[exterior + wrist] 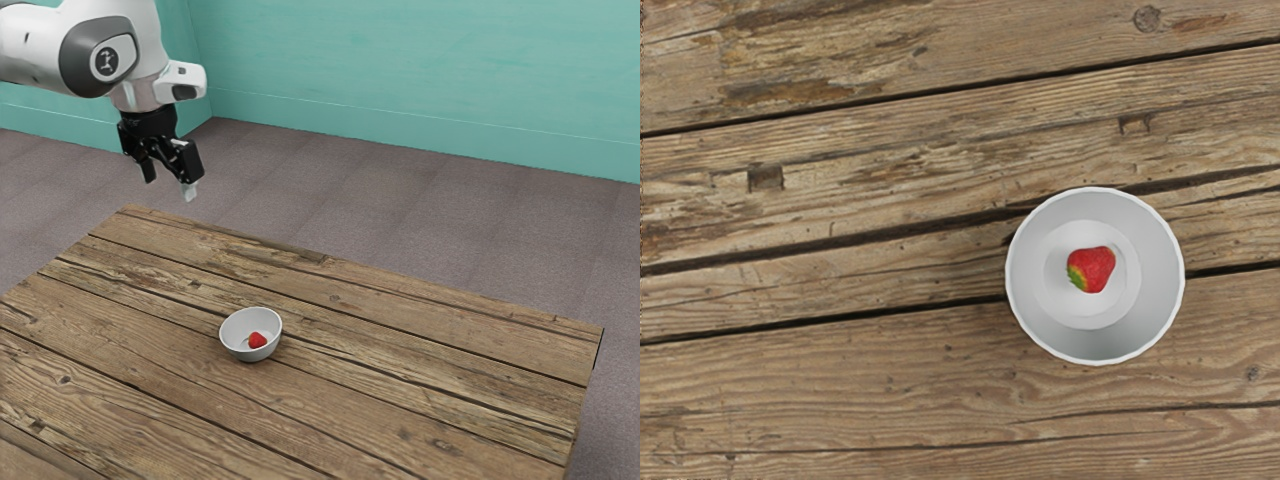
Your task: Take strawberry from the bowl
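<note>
One red, green-leaved strawberry (1092, 270) inside a round white bowl (1158, 265) on a brown wooden desk (400, 375); black two-finger claw (170, 185) raised, spread wide, well apart from the bowl.

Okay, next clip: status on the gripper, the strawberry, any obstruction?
Gripper open, empty, above table height. Strawberry inside the white bowl, on its floor. Nothing covering it; bowl wall all around.

Teal walls (420, 70) meet in a corner, a band (420, 135) running along their foot. The floor (300, 180) is muted grey-brown. The plank-topped desk (450, 370) is weathered brown, under soft, even light.
</note>
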{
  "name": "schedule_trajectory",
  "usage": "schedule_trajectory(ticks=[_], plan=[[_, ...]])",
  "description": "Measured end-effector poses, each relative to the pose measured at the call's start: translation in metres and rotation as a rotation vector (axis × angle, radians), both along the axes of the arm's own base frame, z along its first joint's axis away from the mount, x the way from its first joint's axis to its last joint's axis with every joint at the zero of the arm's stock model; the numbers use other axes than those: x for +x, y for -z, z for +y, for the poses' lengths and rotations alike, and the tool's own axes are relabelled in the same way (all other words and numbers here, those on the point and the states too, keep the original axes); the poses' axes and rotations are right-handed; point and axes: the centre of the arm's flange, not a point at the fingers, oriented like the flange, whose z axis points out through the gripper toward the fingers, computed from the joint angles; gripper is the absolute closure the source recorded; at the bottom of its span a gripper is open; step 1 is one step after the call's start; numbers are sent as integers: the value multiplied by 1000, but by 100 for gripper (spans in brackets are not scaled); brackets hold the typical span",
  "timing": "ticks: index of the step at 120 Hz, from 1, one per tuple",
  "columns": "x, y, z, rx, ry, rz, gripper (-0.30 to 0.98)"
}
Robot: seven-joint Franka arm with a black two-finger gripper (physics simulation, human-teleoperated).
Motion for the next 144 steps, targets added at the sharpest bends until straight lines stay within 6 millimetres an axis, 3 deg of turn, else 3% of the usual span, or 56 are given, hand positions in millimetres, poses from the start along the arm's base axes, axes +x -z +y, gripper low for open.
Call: schedule_trajectory(ticks=[40,70,89,120,129,144], plan=[[2,3,-3,9,58,6,0],[11,42,-21,17,342,37,0],[20,102,-32,15,486,127,0],[34,173,-48,1,680,171,1],[29,191,-54,-2,725,175,6],[31,200,-56,5,775,147,26]])
